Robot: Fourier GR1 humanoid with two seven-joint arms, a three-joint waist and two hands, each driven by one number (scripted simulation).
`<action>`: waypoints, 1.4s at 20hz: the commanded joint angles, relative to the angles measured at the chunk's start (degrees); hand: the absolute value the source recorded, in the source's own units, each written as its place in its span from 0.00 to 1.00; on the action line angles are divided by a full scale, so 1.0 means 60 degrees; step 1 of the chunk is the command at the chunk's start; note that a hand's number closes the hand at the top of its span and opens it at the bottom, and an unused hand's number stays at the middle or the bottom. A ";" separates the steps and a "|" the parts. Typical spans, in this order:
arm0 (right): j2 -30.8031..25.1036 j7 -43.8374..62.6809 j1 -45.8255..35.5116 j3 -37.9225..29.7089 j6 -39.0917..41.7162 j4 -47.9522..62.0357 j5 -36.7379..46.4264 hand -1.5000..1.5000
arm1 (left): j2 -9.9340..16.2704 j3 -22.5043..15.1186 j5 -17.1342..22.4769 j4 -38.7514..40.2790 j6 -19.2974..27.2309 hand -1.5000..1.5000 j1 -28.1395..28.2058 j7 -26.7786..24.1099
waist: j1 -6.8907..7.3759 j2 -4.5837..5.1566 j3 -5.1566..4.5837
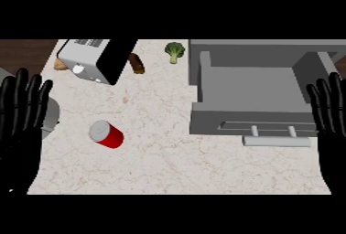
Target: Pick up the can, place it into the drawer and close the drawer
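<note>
A red can with a silver top stands upright on the marble counter, left of centre. The grey drawer stands pulled open at the right, nothing inside it, with its handle at the front. My left hand rests open at the left edge, fingers up, a short way left of the can. At the right edge my right hand rests open, fingers up, just beside the drawer's front right corner. Neither hand touches anything.
A toaster stands at the back left with a brown item beside it. A piece of broccoli lies at the back, left of the drawer. A grey round object shows partly behind my left hand.
</note>
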 commanded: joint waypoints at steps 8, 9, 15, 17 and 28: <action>0.0287 0.0859 0.0669 -0.0198 -0.0424 0.0769 -0.0032 0.00 | 0.2785 -0.1899 0.3642 0.1455 -0.6013 0.00 -0.0156 0.0412 | -0.0912 0.0000 -0.0221; 0.0435 0.0958 0.0444 -0.0129 -0.0628 0.0726 0.0080 0.00 | 0.3246 -0.1594 0.4220 0.1708 -0.6625 0.00 -0.0260 0.0369 | -0.0722 -0.0024 -0.0234; 0.0041 0.1413 0.1031 -0.0845 -0.0366 0.0327 -0.0564 0.00 | 0.5913 0.0438 0.7077 0.3941 -0.9975 0.00 -0.0704 -0.0538 | -0.0569 -0.0164 -0.0204; -0.0191 0.1509 0.1081 -0.1159 -0.0204 0.0190 -0.0826 0.00 | 0.6392 0.0783 0.7321 0.5254 -1.1120 0.00 -0.1045 -0.0949 | -0.0569 -0.0167 -0.0207; -0.0327 0.0704 0.2891 -0.2054 0.0818 -0.0404 -0.1891 0.00 | 0.7359 0.0551 0.8734 0.8258 -1.2568 0.00 -0.2648 -0.0015 | -0.0453 -0.0235 -0.0187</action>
